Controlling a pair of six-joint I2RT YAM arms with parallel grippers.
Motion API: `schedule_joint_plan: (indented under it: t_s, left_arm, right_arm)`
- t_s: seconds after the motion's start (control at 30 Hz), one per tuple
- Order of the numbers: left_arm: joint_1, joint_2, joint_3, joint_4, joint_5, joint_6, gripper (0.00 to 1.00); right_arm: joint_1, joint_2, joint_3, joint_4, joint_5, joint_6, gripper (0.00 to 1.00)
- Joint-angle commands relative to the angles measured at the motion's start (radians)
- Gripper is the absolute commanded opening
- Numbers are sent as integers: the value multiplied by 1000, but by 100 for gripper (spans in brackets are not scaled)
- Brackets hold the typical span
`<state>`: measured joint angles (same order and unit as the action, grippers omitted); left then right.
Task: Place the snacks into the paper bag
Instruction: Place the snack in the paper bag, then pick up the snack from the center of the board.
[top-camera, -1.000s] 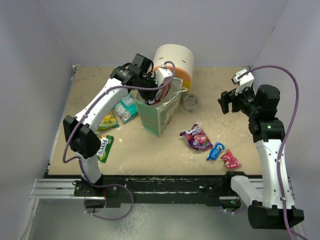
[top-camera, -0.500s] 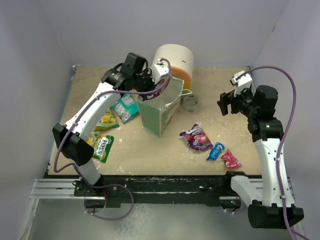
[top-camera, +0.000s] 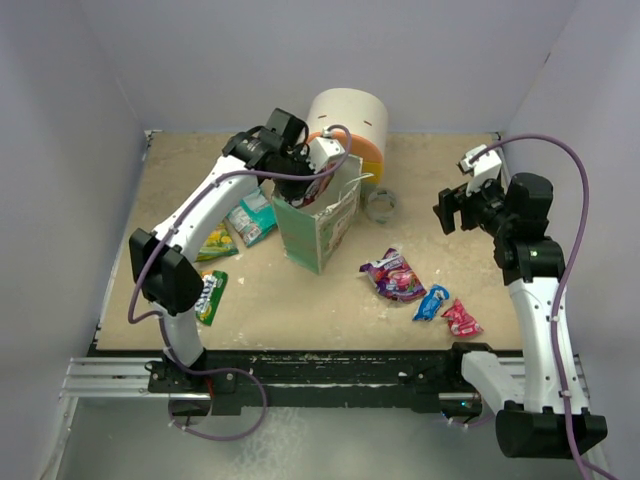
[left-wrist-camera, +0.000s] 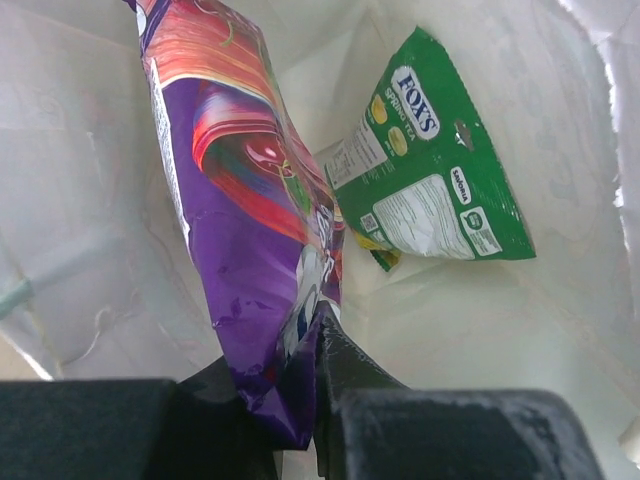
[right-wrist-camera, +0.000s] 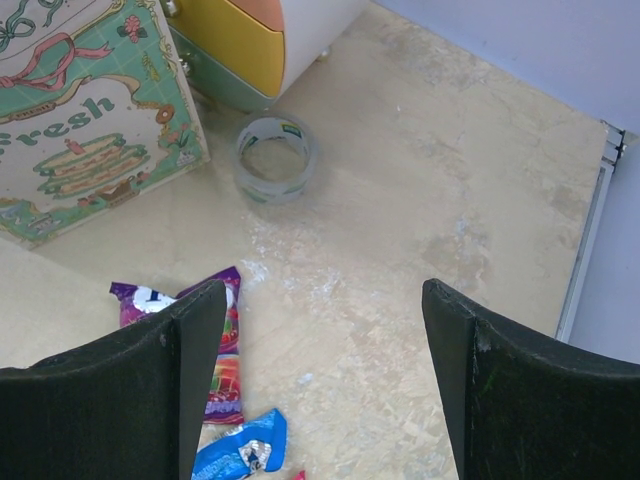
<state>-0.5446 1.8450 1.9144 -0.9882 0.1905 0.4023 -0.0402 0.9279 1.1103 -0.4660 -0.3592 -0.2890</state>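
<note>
The mint-green paper bag (top-camera: 322, 222) stands mid-table, its printed front also in the right wrist view (right-wrist-camera: 90, 130). My left gripper (top-camera: 303, 178) reaches into its open top, shut on a purple snack packet (left-wrist-camera: 250, 220) that hangs inside the white interior. A green snack packet (left-wrist-camera: 425, 165) lies on the bag's bottom. On the table lie a purple packet (top-camera: 393, 276), a blue one (top-camera: 431, 301), a red one (top-camera: 461, 318), a teal one (top-camera: 251, 215) and yellow-green ones (top-camera: 211, 295). My right gripper (top-camera: 452, 207) is open and empty, held high above the right side.
A round cream-orange-yellow drawer unit (top-camera: 350, 125) stands behind the bag. A small clear ring (top-camera: 381, 204) lies right of the bag, also in the right wrist view (right-wrist-camera: 274, 156). The table's metal edge (right-wrist-camera: 590, 240) runs along the right.
My left gripper moved only a little at the bag's opening with the purple packet. The right arm barely moved.
</note>
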Motion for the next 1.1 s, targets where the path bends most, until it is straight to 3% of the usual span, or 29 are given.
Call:
schedule_joint_plan:
  t_s: [0.0,0.57,0.8,1.07]
  left_arm:
    - [-2,3,63,-18,-14,-19,16]
    - [-2,-40,134,-50,10,-26,43]
    - [-2,-126,122,-34,36,-34,51]
    - [0,-251,102,-34,29,-33,66]
  right_arm:
    - [-3,-21,-3,24,-21,-14,81]
    - [-3,-8,-3,20,-27,-21,82]
    - [-3,12,1,4,-30,-43,82]
    - [-3,66,-30,-7,-61,-125,84]
